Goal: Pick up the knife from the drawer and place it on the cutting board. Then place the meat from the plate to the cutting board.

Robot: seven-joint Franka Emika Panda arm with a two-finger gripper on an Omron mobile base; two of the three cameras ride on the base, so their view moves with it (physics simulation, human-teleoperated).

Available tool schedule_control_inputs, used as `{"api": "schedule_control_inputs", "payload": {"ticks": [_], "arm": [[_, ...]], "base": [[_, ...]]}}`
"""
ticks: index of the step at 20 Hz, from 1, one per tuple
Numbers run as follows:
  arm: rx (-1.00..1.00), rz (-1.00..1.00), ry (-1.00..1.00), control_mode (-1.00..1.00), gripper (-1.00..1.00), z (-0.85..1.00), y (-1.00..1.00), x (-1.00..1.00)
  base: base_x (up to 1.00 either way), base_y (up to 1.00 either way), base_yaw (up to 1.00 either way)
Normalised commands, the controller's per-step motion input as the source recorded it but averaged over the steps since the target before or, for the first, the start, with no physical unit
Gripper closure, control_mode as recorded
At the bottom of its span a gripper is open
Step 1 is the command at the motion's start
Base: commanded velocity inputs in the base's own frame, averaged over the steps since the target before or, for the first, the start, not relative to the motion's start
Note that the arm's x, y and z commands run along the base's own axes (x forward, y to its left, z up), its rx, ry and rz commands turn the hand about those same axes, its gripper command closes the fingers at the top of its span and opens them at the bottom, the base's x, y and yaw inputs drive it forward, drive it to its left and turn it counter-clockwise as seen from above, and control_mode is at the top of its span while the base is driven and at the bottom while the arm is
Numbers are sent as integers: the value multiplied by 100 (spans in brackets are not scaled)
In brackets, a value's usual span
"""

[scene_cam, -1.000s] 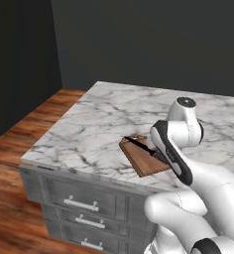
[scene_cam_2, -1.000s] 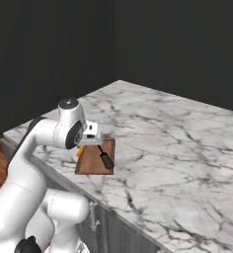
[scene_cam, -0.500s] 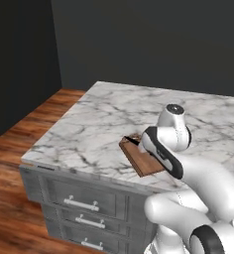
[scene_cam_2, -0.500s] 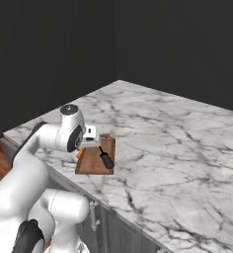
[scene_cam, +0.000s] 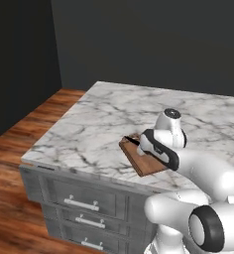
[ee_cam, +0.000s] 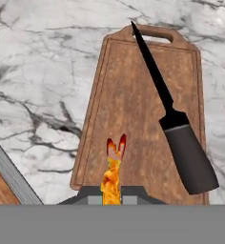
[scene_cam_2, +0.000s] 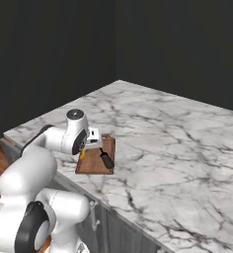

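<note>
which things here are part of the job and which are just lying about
Part of the job:
- knife, lying on the cutting board
- meat, pinched in the shut gripper above the board

Just there:
- closed drawer fronts in the cabinet
- marble counter
- wooden floor
- dark walls

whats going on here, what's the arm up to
The white arm's gripper is shut on the meat, a small orange-yellow piece, holding it over the near end of the cutting board on the marble counter. The knife already lies on the board, its blade pointing toward the handle tab. So the knife step looks done, and the meat is over the board but not yet let go.
</note>
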Motion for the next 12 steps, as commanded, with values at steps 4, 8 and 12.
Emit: {"api": "schedule_control_inputs", "payload": {"ticks": [4, 8, 12], "arm": [[0, 7, 0, -100, 100, -17, 0, 25], [0, 7, 0, -100, 100, -17, 0, 24], [0, 4, 0, -100, 100, -18, 3, 17]], "base": [[0, 0, 0], [0, 0, 0], [0, 0, 0]]}}
